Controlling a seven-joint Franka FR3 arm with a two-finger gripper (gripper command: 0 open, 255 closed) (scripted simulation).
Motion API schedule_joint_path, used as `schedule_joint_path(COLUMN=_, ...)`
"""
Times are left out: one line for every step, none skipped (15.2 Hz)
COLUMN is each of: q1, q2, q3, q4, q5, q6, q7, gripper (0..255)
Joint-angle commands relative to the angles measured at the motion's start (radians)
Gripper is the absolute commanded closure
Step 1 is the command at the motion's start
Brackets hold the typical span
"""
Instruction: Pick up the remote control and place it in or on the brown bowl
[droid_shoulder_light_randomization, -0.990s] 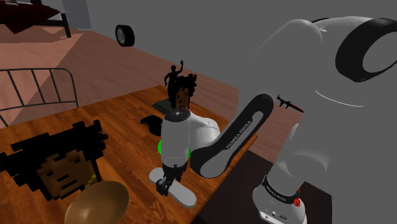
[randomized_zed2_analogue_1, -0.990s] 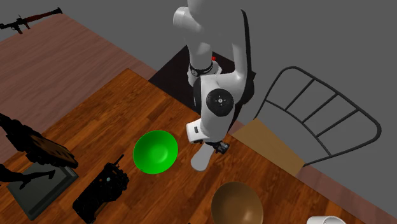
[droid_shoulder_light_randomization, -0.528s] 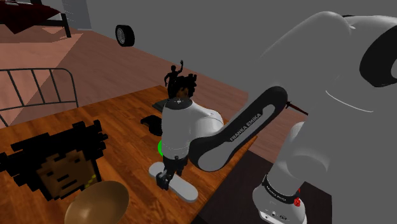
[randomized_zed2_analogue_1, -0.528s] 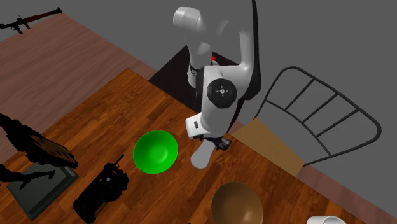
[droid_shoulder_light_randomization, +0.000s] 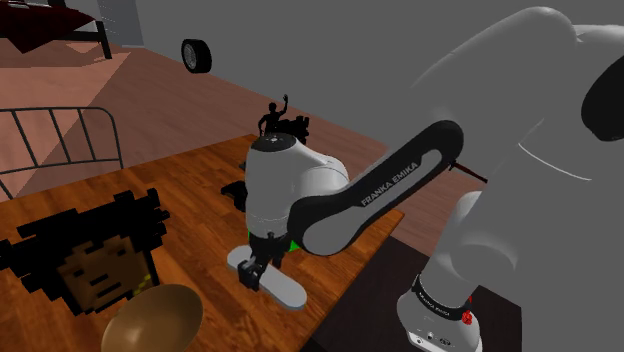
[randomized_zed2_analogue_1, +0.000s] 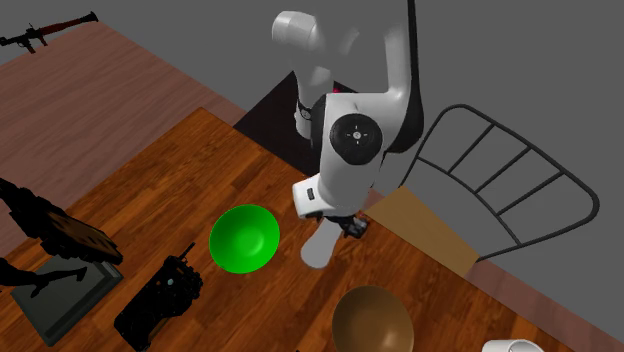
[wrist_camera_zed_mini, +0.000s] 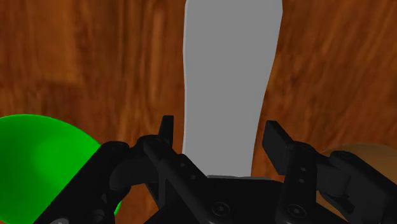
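Observation:
The remote control (droid_shoulder_light_randomization: 287, 291) (randomized_zed2_analogue_1: 315, 250) is a plain light-grey, long slab just above the wooden table (randomized_zed2_analogue_1: 170, 170), between the green bowl (randomized_zed2_analogue_1: 243, 238) and the brown bowl (randomized_zed2_analogue_1: 372, 320). My gripper (droid_shoulder_light_randomization: 257, 274) (randomized_zed2_analogue_1: 346, 228) points down and is shut on one end of it. In the wrist view the two black fingers (wrist_camera_zed_mini: 275, 141) clasp the remote control (wrist_camera_zed_mini: 229, 83) from both sides, my gripper (wrist_camera_zed_mini: 219, 137) centred on it. The green bowl (wrist_camera_zed_mini: 38, 153) shows on one side of the hand, the brown bowl (wrist_camera_zed_mini: 366, 154) on the other. The brown bowl (droid_shoulder_light_randomization: 155, 320) is empty.
A black radio-like object (randomized_zed2_analogue_1: 160, 295) and a dark figure on a black base (randomized_zed2_analogue_1: 60, 285) lie past the green bowl. A blocky pixel-face object (droid_shoulder_light_randomization: 90, 260) stands beside the brown bowl. A wire-back chair (randomized_zed2_analogue_1: 500, 180) stands at the table's side, a white cup (randomized_zed2_analogue_1: 512, 347) by it.
The arm's elbow has swung up, and the hand with the remote control has risen slightly off the table. The bowls have not moved.

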Motion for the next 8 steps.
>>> schedule_joint_path(q1=-0.01, q2=0.068, q3=0.022, q4=0.076, q5=-0.057, q6=-0.017, q7=0.059, gripper=255)
schedule_joint_path(q1=-0.013, q2=0.11, q3=0.031, q4=0.118, q5=-0.092, q6=-0.025, q7=0.092, gripper=255)
schedule_joint_path(q1=-0.012, q2=0.152, q3=0.037, q4=0.162, q5=-0.128, q6=-0.035, q7=0.125, gripper=255)
schedule_joint_path(q1=-0.008, q2=0.193, q3=0.041, q4=0.206, q5=-0.163, q6=-0.047, q7=0.157, gripper=255)
schedule_joint_path(q1=-0.001, q2=0.235, q3=0.042, q4=0.251, q5=-0.197, q6=-0.06, q7=0.188, gripper=255)
schedule_joint_path(q1=0.01, q2=0.276, q3=0.04, q4=0.297, q5=-0.23, q6=-0.075, q7=0.216, gripper=255)
schedule_joint_path(q1=0.021, q2=0.317, q3=0.038, q4=0.345, q5=-0.261, q6=-0.092, q7=0.243, gripper=255)
schedule_joint_path(q1=0.037, q2=0.358, q3=0.033, q4=0.393, q5=-0.289, q6=-0.11, q7=0.267, gripper=255)
